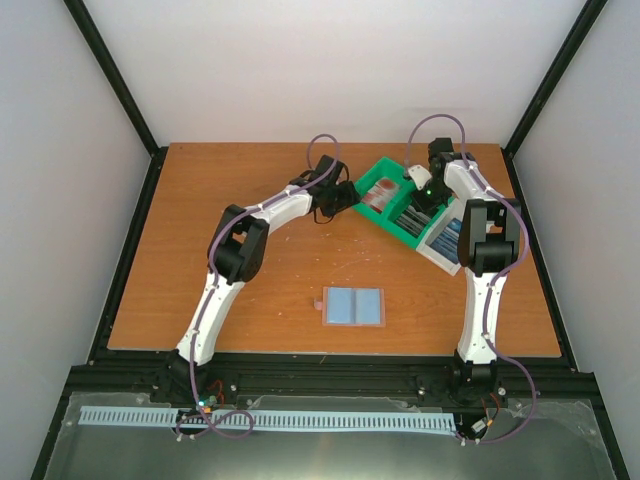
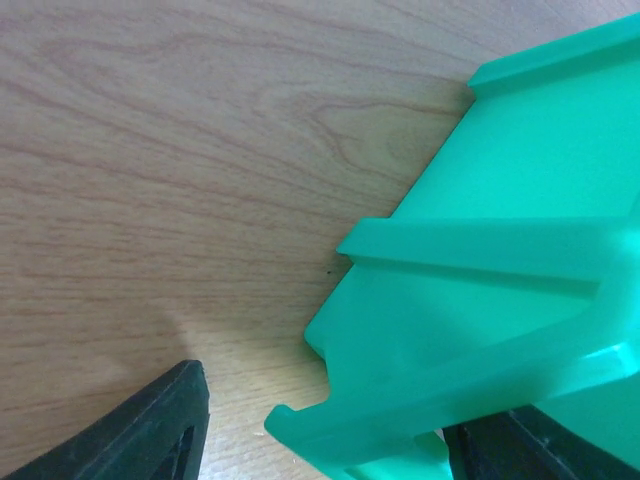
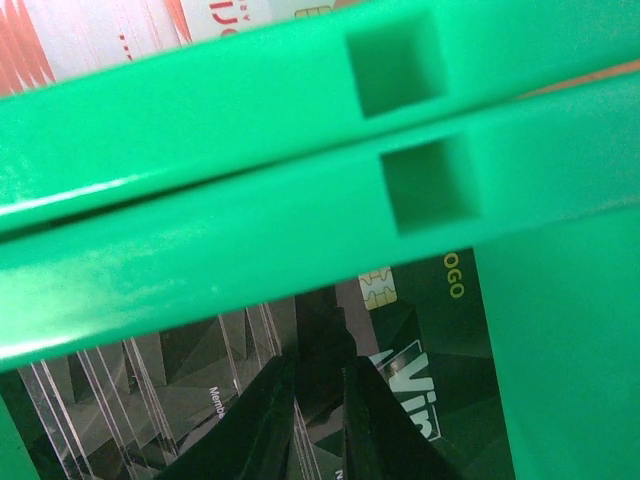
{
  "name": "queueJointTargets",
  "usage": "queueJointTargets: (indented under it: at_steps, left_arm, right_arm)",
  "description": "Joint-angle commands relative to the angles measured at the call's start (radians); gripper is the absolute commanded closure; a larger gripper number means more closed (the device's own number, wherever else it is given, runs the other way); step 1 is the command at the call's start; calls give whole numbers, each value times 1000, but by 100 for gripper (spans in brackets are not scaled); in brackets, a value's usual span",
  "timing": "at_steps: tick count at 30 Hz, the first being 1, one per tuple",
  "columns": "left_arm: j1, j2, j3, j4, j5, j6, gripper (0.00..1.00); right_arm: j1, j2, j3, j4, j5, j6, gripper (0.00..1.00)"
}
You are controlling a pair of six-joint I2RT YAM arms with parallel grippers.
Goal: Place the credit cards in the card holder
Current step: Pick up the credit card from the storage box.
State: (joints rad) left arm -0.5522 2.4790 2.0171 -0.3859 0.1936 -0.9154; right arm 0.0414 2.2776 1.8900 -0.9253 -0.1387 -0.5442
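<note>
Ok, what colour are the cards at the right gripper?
Dark grey cards, best seen in the right wrist view.

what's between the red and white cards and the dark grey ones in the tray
Two green tray walls, side by side, separate the red-and-white cards from the dark grey cards; the right wrist view shows this.

In the right wrist view, on the dark cards point(image 3: 450, 350) in the green tray point(image 3: 250, 150), I read yellow "OGO", large white "Vi" and small "Memb". Red lettering on the red-and-white card point(image 3: 240, 20) stays unreadable.
</note>
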Motion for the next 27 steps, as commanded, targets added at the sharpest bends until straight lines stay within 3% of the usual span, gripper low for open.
queueJointTargets:
  at_steps: [1, 10, 13, 17, 27]
  left_arm:
    - [19, 48, -44, -183, -131, 45, 36]
    - [31, -37, -166, -148, -124, 92, 47]
    - [31, -54, -201, -129, -101, 100, 47]
    - [31, -54, -210, -110, -53, 116, 47]
    - [31, -49, -201, -109, -41, 124, 47]
  right_arm:
    - [-19, -19, 25, 41, 65, 29, 83]
    - [-18, -36, 43, 56, 84, 90, 78]
    - [-18, -33, 53, 55, 63, 104, 78]
    - [-1, -25, 42, 3, -23, 16, 69]
    - [22, 2, 21, 62, 5, -8, 63]
